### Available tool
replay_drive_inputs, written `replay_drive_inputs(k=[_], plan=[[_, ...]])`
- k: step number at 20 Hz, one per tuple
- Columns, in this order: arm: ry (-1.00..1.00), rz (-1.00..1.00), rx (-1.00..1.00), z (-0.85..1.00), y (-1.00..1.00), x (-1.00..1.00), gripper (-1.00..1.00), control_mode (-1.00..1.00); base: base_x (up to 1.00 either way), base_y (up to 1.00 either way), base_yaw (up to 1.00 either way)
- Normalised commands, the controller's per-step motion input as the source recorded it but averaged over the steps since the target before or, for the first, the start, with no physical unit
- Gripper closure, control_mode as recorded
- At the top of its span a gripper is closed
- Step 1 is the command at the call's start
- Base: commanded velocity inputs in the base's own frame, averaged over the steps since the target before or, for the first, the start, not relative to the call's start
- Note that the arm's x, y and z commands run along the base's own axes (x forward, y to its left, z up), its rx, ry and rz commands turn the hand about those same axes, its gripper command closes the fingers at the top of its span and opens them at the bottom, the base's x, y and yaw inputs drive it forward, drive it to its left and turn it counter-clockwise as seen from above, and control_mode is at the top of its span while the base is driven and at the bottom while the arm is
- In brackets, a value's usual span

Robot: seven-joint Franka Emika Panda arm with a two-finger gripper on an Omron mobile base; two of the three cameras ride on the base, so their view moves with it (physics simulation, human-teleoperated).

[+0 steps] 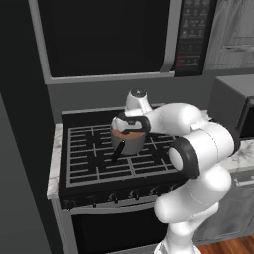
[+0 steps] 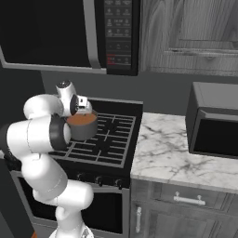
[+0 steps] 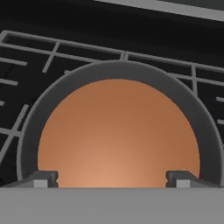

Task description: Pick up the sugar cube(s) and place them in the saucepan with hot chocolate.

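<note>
The saucepan (image 1: 130,145) is a small grey pot with a thin black handle (image 1: 116,153), and it stands on the stove grates. It holds flat orange-brown hot chocolate (image 3: 118,131). In the hand view the pot's grey rim (image 3: 118,66) rings the liquid. My gripper (image 3: 112,177) hangs straight above the pot, open, its fingertips (image 3: 43,177) wide apart with nothing between them. The right base view shows the hand (image 2: 80,106) just over the saucepan (image 2: 84,130). The sugar cube is out of view.
The black gas stove (image 1: 89,161) has raised grates around the pot. A microwave (image 2: 69,32) hangs overhead. A marble counter (image 2: 167,153) lies to the stove's right, with a dark boxy appliance (image 2: 214,121) on it. Grey cabinets stand above and below.
</note>
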Motion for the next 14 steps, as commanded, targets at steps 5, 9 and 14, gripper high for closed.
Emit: replay_drive_inputs(k=[5,9,14], plan=[[0.00,0.00,0.00,0.36,-0.04,0.00,-1.00,-1.00,0.00,0.00,0.00],[-0.02,0.00,0.00,0.51,-0.08,-0.06,-1.00,-1.00,0.00,0.00,0.00],[-0.10,0.00,0.03,0.52,-0.13,-0.55,-1.00,-1.00,0.00,0.00,0.00]])
